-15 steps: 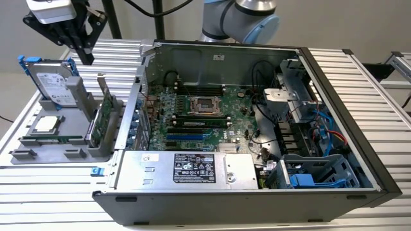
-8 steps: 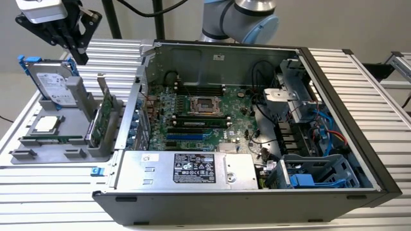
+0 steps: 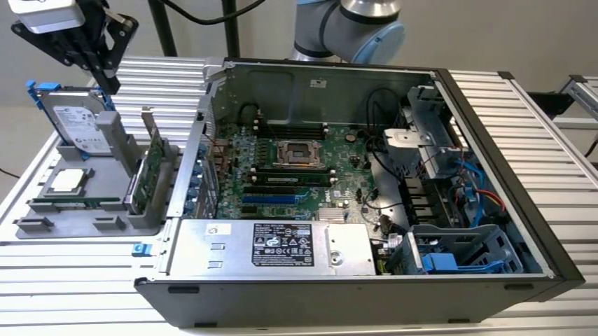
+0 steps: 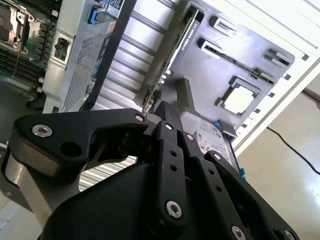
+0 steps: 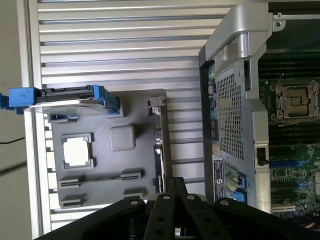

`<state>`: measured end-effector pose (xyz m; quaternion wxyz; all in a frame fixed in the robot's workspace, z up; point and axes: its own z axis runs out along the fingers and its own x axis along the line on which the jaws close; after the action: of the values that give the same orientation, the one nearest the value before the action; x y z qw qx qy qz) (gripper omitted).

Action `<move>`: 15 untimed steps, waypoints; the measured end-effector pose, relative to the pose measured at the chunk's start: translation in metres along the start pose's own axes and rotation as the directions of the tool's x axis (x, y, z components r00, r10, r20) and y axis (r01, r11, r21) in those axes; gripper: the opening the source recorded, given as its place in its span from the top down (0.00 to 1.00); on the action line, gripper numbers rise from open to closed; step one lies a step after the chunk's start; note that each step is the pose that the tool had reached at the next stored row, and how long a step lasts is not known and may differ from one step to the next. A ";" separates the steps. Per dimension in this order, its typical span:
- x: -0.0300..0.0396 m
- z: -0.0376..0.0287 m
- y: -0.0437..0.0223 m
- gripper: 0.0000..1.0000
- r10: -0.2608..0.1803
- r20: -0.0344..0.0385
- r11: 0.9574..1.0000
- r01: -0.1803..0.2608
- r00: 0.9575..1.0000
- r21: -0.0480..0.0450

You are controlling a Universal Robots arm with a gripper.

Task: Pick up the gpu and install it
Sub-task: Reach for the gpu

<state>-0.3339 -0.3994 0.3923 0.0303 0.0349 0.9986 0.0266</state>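
The gpu [image 3: 150, 171] stands on edge in the grey holder [image 3: 56, 227] at the exterior view's left, its silver bracket pointing up. In both wrist views I see it edge-on, gpu [image 5: 159, 145] and gpu [image 4: 182, 45], just past the fingertips. My black gripper [image 3: 106, 82] hangs in the air above the holder's far side, over the hard drive and to the left of the gpu in the exterior view. Its fingers meet at the tips with nothing between them, as the gripper [image 5: 175, 182] and gripper [image 4: 167, 112] show in both wrist views.
A silver hard drive [image 3: 80, 122] in a blue frame leans at the holder's back, and a processor chip [image 3: 67, 180] lies flat in it. The open computer case [image 3: 486, 105] with its motherboard [image 3: 290, 168] and power supply [image 3: 271, 245] lies right of the holder on the slatted table [image 3: 56, 280].
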 end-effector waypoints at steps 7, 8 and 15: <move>0.0076 -0.0004 -0.0005 1.00 0.000 -0.001 1.000 0.000 1.000 0.000; 0.0087 -0.0005 -0.0006 1.00 0.000 -0.001 1.000 0.000 1.000 0.000; 0.0132 -0.0008 -0.0009 1.00 0.000 -0.002 1.000 0.000 1.000 0.000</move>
<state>-0.3471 -0.3994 0.3923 0.0295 0.0349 0.9986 0.0266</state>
